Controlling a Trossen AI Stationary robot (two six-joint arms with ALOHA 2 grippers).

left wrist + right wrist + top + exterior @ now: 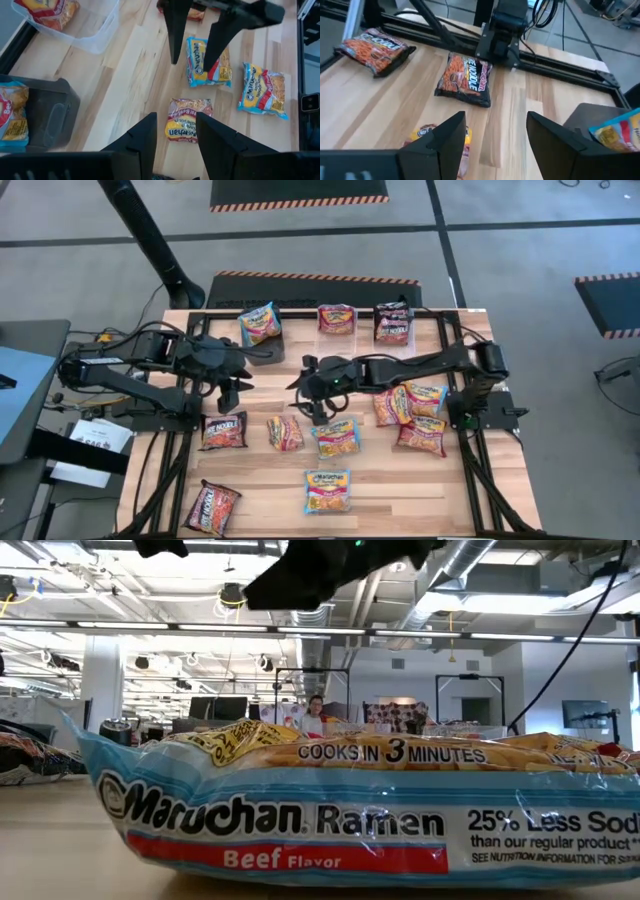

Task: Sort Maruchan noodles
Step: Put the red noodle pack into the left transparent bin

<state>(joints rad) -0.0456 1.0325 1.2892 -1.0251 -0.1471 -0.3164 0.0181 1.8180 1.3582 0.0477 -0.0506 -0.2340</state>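
Fingers of the right gripper (308, 402) stand apart and empty, hovering mid-frame in the high view just above the red-and-yellow packet (285, 432). I judge that packet is the next pick, so I'd drop straight down, straddle its short sides and pinch the crinkly wrap near the middle so it doesn't slip or fold. The left gripper (228, 394) waits open, left of centre, over the black-and-red packet (224, 430). Other Maruchan packets lie flat across the worktop (400, 490); the blue beef packet (328, 490) sits lower centre, and three bins along the upper edge each hold one packet.
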